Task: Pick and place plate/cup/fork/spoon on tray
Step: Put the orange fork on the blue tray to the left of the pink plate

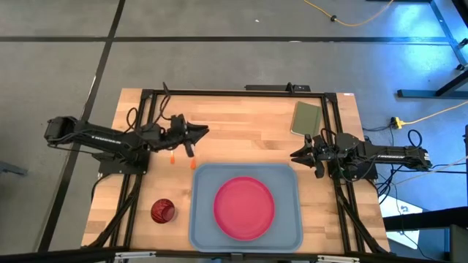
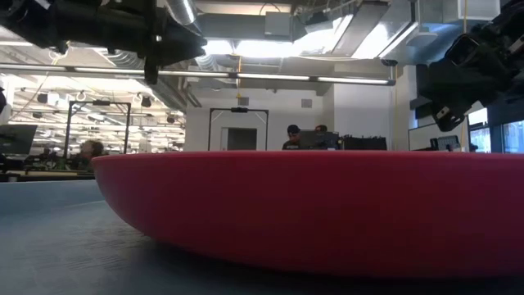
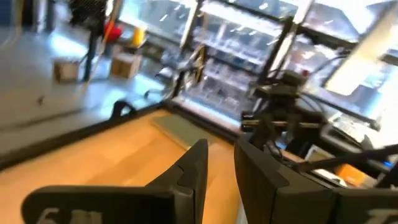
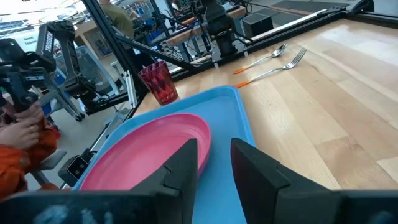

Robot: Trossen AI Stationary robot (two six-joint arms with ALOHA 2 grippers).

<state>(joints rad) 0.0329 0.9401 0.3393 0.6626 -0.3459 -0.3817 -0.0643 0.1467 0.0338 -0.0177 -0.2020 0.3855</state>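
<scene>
The pink-red plate [image 1: 244, 207] lies flat on the blue-grey tray [image 1: 203, 179] at the table's near middle; it fills the low view [image 2: 311, 213]. The maroon cup [image 1: 162, 211] stands upright on the table left of the tray. The fork [image 4: 280, 66] and spoon [image 4: 267, 56] lie side by side on the table beyond the tray's far left corner; in the high view only their orange handle ends [image 1: 172, 157] show beside my left arm. My left gripper [image 1: 203, 132] is open above them, holding nothing. My right gripper [image 1: 296, 155] is open and empty at the tray's far right corner.
An olive-green pad [image 1: 306, 118] lies at the table's far right. A black frame [image 1: 219, 93] runs along the far edge and down both sides. People show in the room beyond the table [image 4: 25, 134]. Bare wood lies between the two grippers.
</scene>
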